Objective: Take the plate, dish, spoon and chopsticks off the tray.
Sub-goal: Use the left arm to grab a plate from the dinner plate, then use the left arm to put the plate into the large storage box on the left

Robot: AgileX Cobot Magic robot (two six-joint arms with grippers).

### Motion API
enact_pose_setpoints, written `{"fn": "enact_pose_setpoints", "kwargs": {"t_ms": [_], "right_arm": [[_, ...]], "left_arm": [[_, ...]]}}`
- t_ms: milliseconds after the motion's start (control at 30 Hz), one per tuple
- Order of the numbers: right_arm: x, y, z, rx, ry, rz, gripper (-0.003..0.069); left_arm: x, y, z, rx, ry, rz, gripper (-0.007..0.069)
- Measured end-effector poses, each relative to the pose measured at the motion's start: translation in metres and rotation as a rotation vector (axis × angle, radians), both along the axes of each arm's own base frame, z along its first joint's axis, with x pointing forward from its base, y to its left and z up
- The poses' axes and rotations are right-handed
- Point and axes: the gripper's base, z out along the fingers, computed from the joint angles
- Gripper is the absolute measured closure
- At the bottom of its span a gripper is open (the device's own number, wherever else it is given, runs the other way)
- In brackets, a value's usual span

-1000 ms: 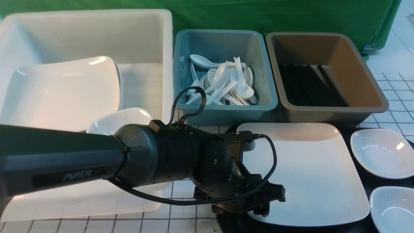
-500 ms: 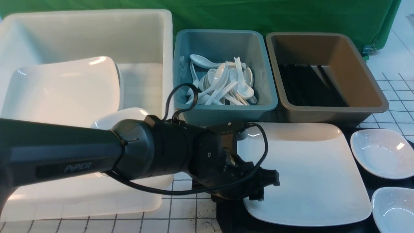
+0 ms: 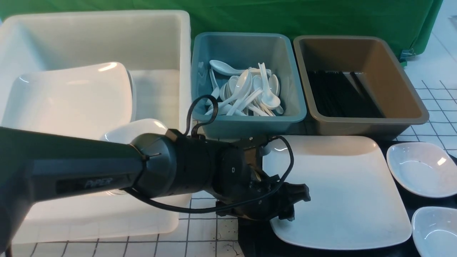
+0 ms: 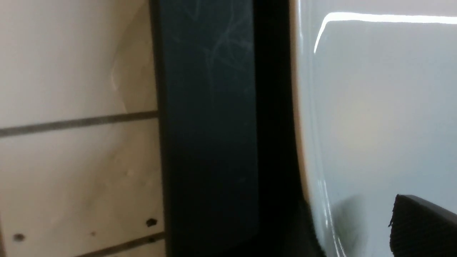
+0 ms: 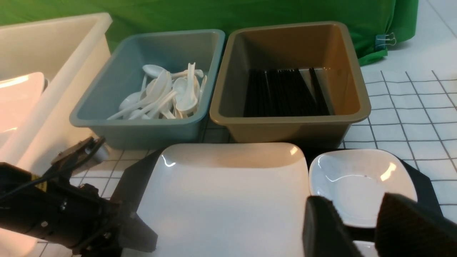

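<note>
Where bare past the tray (image 3: 255,244) — gridded tabletop (image 3: 437,101), green backdrop (image 3: 321,16).

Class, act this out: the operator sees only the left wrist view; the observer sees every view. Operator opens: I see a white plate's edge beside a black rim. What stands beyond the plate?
Observer: Behind the plate, a teal tub of white spoons and a brown tub of black chopsticks.
Operator: Anything else on the tray?
Observer: Two small white dishes, right of the plate.
Operator: And the right end effector?
Observer: Open, holding nothing.
</note>
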Motion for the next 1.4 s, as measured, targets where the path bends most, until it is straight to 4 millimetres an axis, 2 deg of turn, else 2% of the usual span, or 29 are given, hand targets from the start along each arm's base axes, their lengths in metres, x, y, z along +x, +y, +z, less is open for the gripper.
{"fn": "enact_pose_setpoints", "kwargs": {"t_ms": [133,267,300,367,567,633,733,900,1167,1400], "right_arm": [[0.000,0.000,0.000,0.000,0.000,0.000,0.0421],[0.000,0.000,0.000,0.000,-0.001,0.000,0.0421],[0.000,0.000,0.001,0.002,-0.008,0.000,0.0421],[0.001,0.000,0.002,0.005,-0.026,0.000,0.0421],[0.001,0.000,0.004,0.011,-0.049,0.000,0.0421],[0.001,0.000,0.005,0.011,-0.050,0.000,0.0421],[0.001,0.000,0.005,0.011,-0.052,0.000,0.0421],[0.001,0.000,0.005,0.011,-0.052,0.000,0.0421],[0.001,0.000,0.005,0.011,-0.052,0.000,0.0421],[0.001,0.000,0.005,0.011,-0.052,0.000,0.0421]], "left_arm": [[-0.001,0.000,-0.002,0.005,0.009,-0.005,0.0306],[0.000,0.001,-0.003,0.025,-0.006,-0.041,0.0421],[0.001,0.002,-0.003,0.026,-0.008,-0.039,0.0489],[0.002,0.002,-0.002,0.014,-0.018,-0.024,0.0522],[-0.001,0.005,0.010,0.028,-0.042,-0.058,0.0531],[-0.002,0.007,0.018,0.027,-0.061,-0.067,0.0543],[-0.005,0.014,0.042,0.035,-0.128,-0.091,0.0584],[-0.011,0.021,0.069,0.043,-0.184,-0.128,0.0605],[-0.017,0.029,0.088,0.050,-0.230,-0.154,0.0609],[-0.025,0.037,0.116,0.025,-0.304,-0.169,0.0609]]}}
